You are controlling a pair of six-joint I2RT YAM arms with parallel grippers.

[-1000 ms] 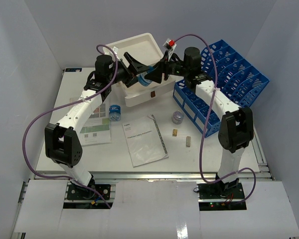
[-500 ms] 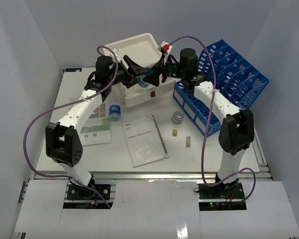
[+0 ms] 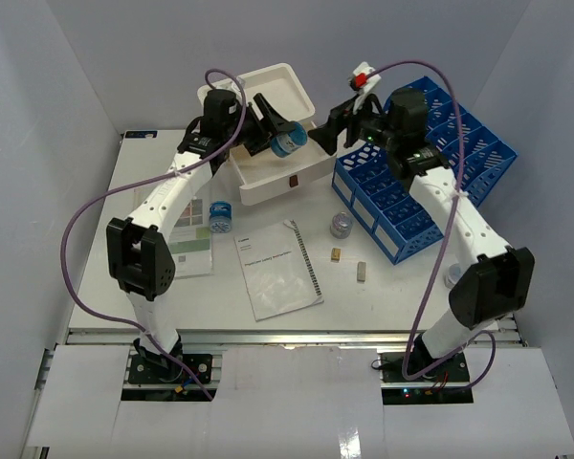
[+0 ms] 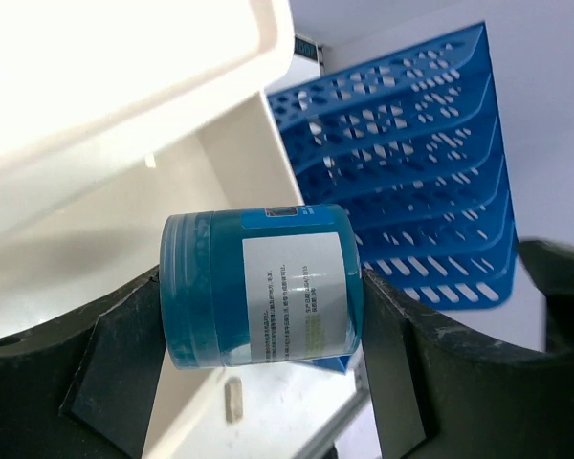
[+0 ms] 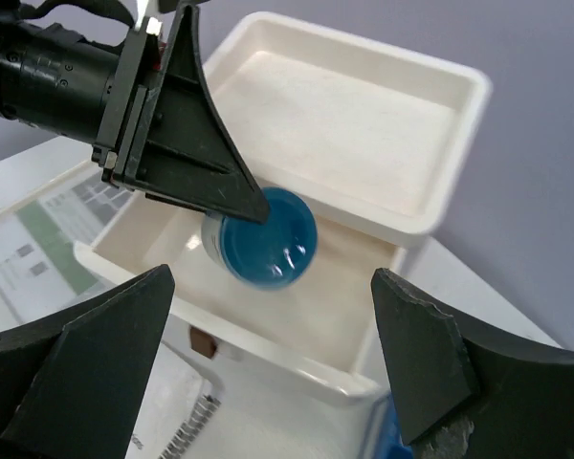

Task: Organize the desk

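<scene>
Left gripper (image 4: 260, 330): pinching a blue jar (image 4: 268, 277) that lies on its side between the two fingers, held in the air above the open drawer (image 3: 268, 189) of the white drawer box (image 3: 263, 91).
Right gripper (image 3: 327, 132): jaws spread wide with nothing between them, just to the right of the drawer box and facing the jar.
The desk (image 3: 402, 287): underneath the drawer box and stretching well out in front of it, with several things scattered on it.
On the desk: a second blue jar (image 3: 220, 218) front-left of the drawer box, a booklet (image 3: 277, 273) in front of it, and a small clear jar (image 3: 342, 225) front-right of it.
Blue rack (image 3: 440, 153): to the right of the drawer box.
Risk, drop: the jar is round and held high, so letting go from here could make it bounce off the drawer's rim or roll out onto the desk.
Risk, slip: the grip seems to bear on smooth plastic, so a tilt of the wrist could let the jar slide out.
Risk, collision: the two grippers sit close together over the drawer box, so a careless move by either could knock the jar.
Left wrist view only: shows both fingers touching the jar and shows its label.
Right wrist view: shows the drawer's bare floor below the jar.
Top view only: shows both arms and the rest of the desk.
</scene>
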